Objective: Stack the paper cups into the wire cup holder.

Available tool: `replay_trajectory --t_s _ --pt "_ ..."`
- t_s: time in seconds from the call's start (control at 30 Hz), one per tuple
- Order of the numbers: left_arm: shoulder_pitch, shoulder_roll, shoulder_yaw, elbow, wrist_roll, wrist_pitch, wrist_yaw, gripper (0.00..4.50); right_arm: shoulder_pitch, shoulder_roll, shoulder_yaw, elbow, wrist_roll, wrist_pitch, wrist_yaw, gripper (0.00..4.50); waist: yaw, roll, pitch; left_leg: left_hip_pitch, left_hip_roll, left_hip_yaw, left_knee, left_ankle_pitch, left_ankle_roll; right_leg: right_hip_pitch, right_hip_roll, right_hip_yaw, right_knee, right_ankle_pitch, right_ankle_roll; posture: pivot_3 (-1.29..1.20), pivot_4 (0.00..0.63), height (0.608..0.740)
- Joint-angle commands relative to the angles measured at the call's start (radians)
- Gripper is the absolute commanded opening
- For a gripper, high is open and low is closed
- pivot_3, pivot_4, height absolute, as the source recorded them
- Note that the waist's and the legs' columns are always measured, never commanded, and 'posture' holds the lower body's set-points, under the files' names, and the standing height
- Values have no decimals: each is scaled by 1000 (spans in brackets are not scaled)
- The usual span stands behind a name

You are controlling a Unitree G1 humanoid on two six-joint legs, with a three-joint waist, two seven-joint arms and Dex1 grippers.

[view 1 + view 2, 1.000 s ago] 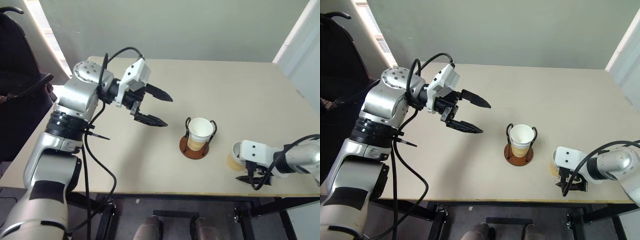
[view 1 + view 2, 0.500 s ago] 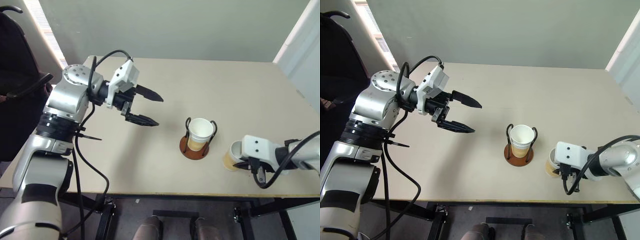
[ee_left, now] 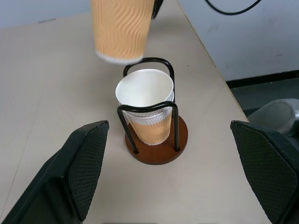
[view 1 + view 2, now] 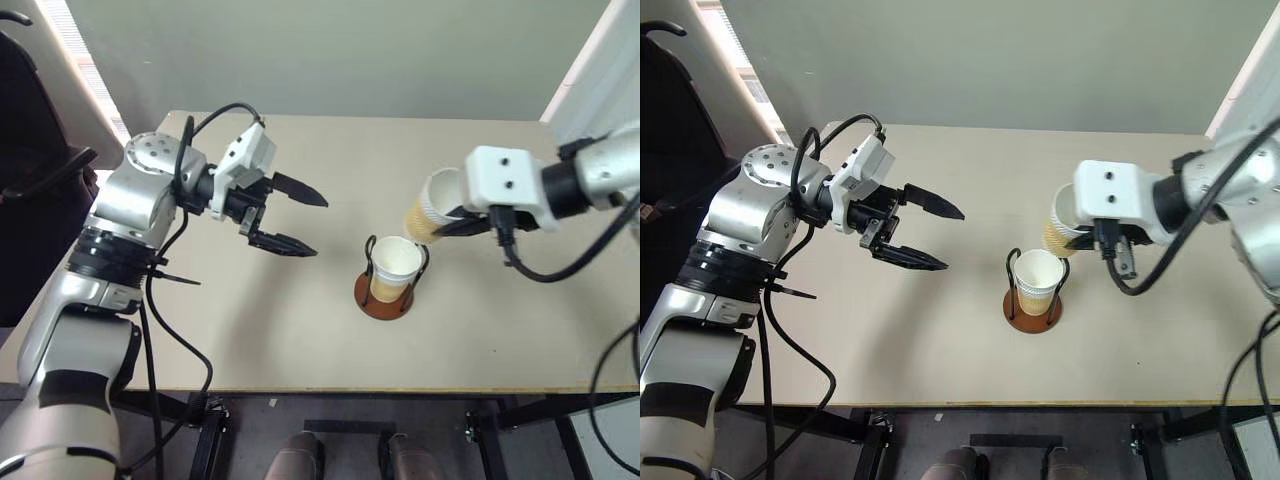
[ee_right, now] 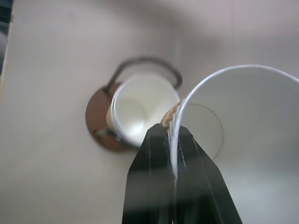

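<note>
Right tool [image 5: 170, 135] pinches a paper cup [image 4: 428, 210] by its wall above the wire cup holder [image 4: 385, 290]; left tool [image 4: 300, 220] gapes wide over bare desk [image 4: 300, 330].

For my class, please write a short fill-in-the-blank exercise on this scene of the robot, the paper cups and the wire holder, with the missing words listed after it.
1. The right gripper pinches a paper cup by its ____.
2. That held cup hangs in the air, not yet inside the cup that stands in the ____.
3. The wire cup holder has a round base of ____ colour.
4. The left gripper holds nothing, and its fingers are ____.

Missing words: rim; wire cup holder; reddish-brown; open
</note>
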Motion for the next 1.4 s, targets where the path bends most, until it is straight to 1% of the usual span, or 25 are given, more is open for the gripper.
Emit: replay_trajectory --t_s 0.03,0.2,0.53,0.87,1.03,1.1,1.17,1.2,1.27,1.3,1.33,1.4 --pt "-9 17 13 -25 -13 -10 -34 4500 -28 25 20 17 -47 -41 25 27 1 0 0 -1 0 -1 0 0 0 0 0 0 -1 0 0 0 150 740" --pt "-6 23 16 -32 -9 -7 -34 4500 -16 48 49 41 -99 -101 69 27 2 0 0 -4 -1 -1 0 0 0 -3 -1 0 -2 0 0 0 150 740" --pt "-3 19 18 -36 -2 -7 -34 4500 7 59 56 54 -147 -182 150 27 1 0 0 -3 0 -1 0 1 -1 -2 -1 -1 0 -1 -2 0 150 740" --pt "-1 18 15 -44 5 -9 -34 4500 19 73 46 18 -145 -196 207 27 1 0 0 -3 0 -2 0 0 -2 -2 -1 -1 0 -1 -3 0 150 740" --pt "-1 13 14 -44 11 -10 -34 4500 28 80 59 27 -183 -216 201 27 1 0 0 -3 0 -2 0 0 -2 -2 -1 -1 0 -1 -3 0 150 740" --pt "-2 11 14 -44 12 -10 -34 4500 25 88 67 40 -205 -226 195 420 1 0 0 -3 0 -2 0 0 -2 -2 -1 -1 0 -1 -3 0 150 740" --pt "-2 8 11 -43 20 -13 -34 4500 2 122 69 54 -209 -203 182 894 1 0 0 -3 0 -2 0 0 -2 -2 -1 -1 1 -1 -3 0 150 740" --pt "-1 7 11 -43 23 -14 -34 4500 -10 137 69 63 -211 -191 173 1042 -1 0 0 -3 0 -2 0 1 -2 -2 -1 -1 1 -1 -3 0 150 740" --pt "2 6 11 -47 27 -13 -34 4500 -31 169 58 86 -219 -164 148 1673 -4 0 0 -2 0 -2 0 1 -2 -2 -1 -1 1 -1 -3 0 150 740" --pt "5 6 12 -49 29 -13 -34 4500 -46 187 43 100 -210 -135 137 2052 -5 0 0 -2 0 -2 0 1 -3 -2 -1 -1 1 -1 -3 0 150 740" --pt "7 7 13 -51 31 -11 -34 4500 -62 203 22 110 -189 -95 129 2336 -5 0 0 -2 0 -2 0 1 -3 -3 -1 -1 1 0 -3 0 150 740" --pt "11 8 18 -52 35 -8 -34 4500 -88 223 -19 116 -141 -10 117 2336 -4 0 0 -3 0 -2 -1 1 -3 -3 0 -1 1 -1 -3 0 150 740"
